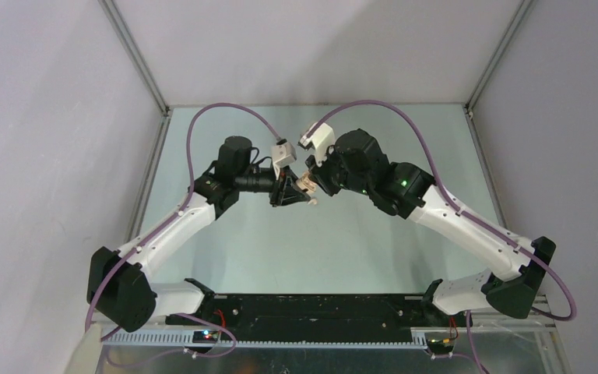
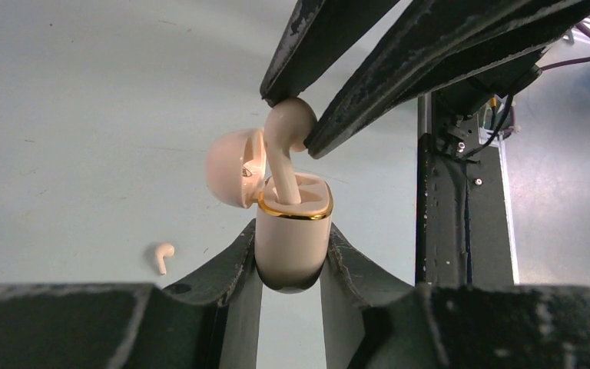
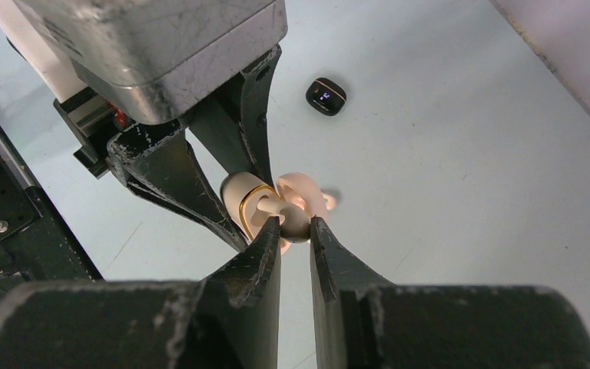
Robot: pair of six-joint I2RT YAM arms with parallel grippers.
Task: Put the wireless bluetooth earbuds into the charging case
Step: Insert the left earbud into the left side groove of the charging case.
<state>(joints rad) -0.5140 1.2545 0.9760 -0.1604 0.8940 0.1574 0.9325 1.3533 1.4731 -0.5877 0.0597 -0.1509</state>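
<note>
Left pincer (image 2: 292, 257) clamps the open beige charging case (image 2: 290, 227) as a fixed socket. Right pincer (image 3: 296, 228) pinches a beige earbud (image 2: 288, 123), stem in its well.

Pale grey-green counter (image 1: 319, 249), matte, evenly lit, a few faint scuffs. Plain whitish panels box it in: back wall (image 1: 311, 47), left wall (image 1: 39, 140), right wall (image 1: 576, 117). Aluminium frame struts (image 1: 134, 56) run up both rear corners.
</note>
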